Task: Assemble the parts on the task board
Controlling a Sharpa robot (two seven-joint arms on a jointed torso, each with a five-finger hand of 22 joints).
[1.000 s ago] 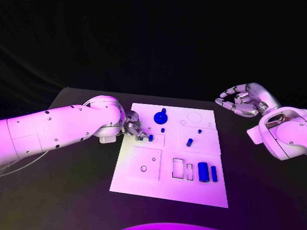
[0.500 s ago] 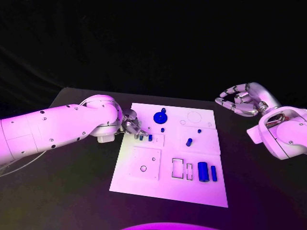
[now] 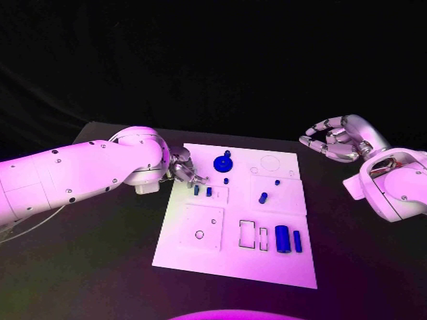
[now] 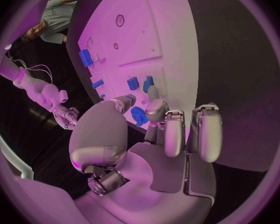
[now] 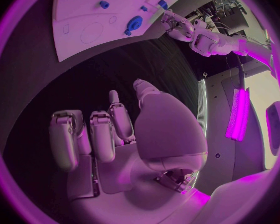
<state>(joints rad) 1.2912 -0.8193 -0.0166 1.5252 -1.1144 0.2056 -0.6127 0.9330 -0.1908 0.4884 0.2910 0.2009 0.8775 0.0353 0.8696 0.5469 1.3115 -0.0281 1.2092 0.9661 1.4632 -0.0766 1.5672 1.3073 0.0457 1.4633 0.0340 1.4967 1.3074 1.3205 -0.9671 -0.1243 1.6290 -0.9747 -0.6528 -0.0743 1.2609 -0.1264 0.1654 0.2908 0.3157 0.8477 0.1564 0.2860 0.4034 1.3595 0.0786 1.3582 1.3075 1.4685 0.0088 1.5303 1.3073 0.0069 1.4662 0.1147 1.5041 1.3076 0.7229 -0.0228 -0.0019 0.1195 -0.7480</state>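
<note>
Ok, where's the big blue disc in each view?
Head view: disc at the far end of the board, just beside the left robot hand.
Left wrist view: disc on the board, close to that hand's fingertips.
Right wrist view: disc on the board, near the left robot hand.
Shared landmark: the left robot hand next to the disc.

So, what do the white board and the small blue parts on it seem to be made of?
The board looks like rigid white plastic or painted sheet, matte: flat, even surface with sharp-edged cut-out recesses. The blue parts look like moulded or printed plastic: uniform colour, smooth rounded shapes, a faint sheen. Neither can be told for certain.
</note>
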